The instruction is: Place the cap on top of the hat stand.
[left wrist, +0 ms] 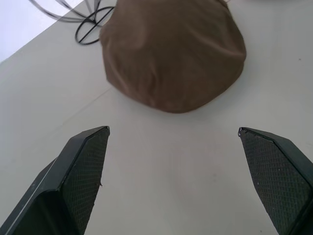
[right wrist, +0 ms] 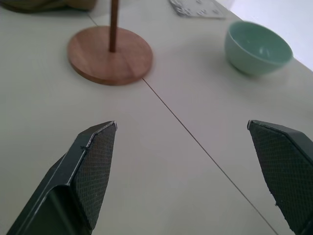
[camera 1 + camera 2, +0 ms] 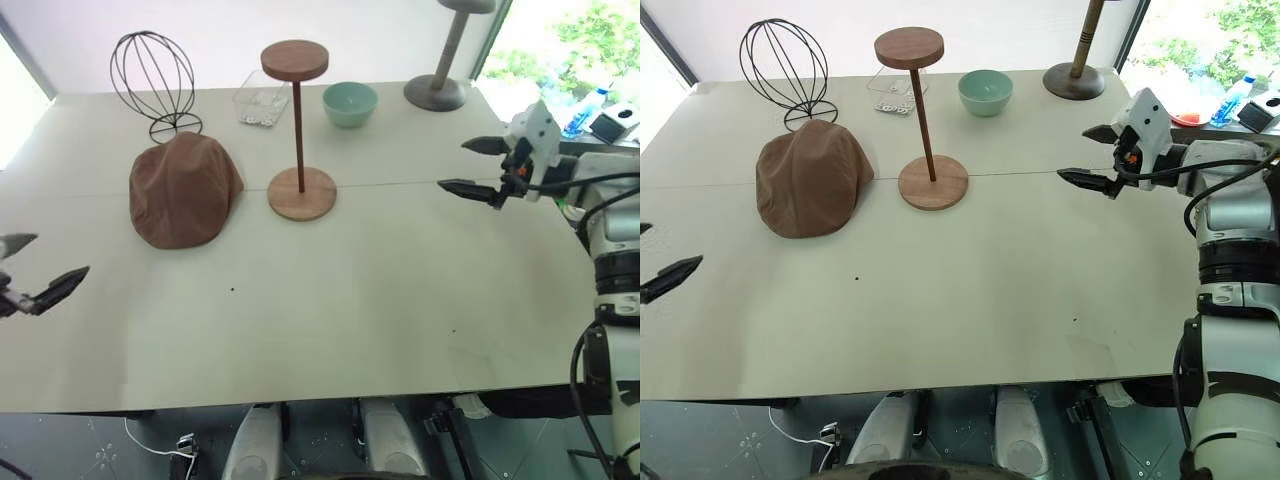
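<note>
So the cap lies flat on the desk, toward the far left corner, just in front of the foot of a black wire head form. The hat stand is upright just beside it, nearer the middle of the far edge, with a small gap between the cap's side and the stand's round base; its disc top is bare. Behind the stand, along the far edge, sit a clear tray and a green bowl, and a grey stand occupies the far right corner.

Both tools hang empty above the desk. The left gripper is at the left edge, fingers spread wide, and its wrist view looks straight at the cap with bare desk between. The right gripper hovers near the right edge, also spread wide, aimed toward the stand's base and the bowl.

The task looks to be at its start: the reach for the cap, nothing grasped yet. The next move seems to call for the left gripper to travel forward, pinch the soft rim nearest it, and lift the cap high enough to clear the disc. Since the cap is floppy, it may sag or fold when raised, and brushing the thin rod could tip the stand.
</note>
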